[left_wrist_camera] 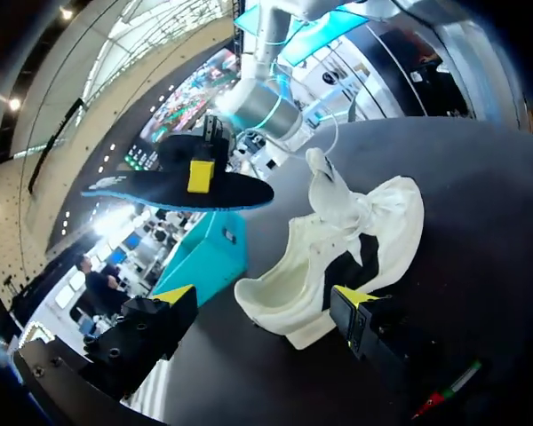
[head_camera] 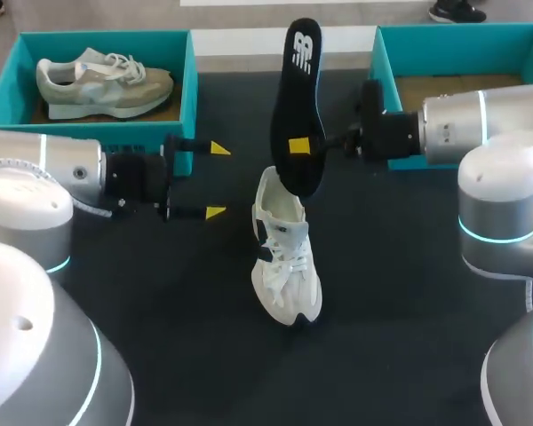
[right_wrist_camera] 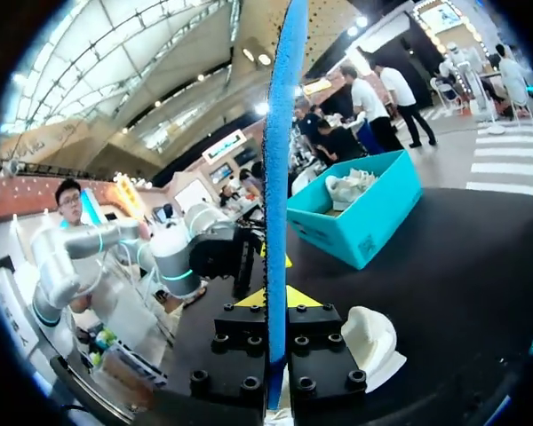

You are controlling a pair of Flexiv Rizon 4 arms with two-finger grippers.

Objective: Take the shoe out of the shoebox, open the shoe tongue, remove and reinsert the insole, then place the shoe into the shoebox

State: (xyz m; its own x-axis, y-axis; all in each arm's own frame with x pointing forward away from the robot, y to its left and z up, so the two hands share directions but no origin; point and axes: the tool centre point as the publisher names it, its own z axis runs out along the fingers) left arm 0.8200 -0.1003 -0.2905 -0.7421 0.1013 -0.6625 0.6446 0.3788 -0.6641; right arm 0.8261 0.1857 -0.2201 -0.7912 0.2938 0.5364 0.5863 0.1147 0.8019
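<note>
Aloft — insole in right claw

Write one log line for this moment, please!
right tool: shut on insole, lifted clear of white shoe | left tool: open, empty | white shoe: on table

Plain matte black table
</note>
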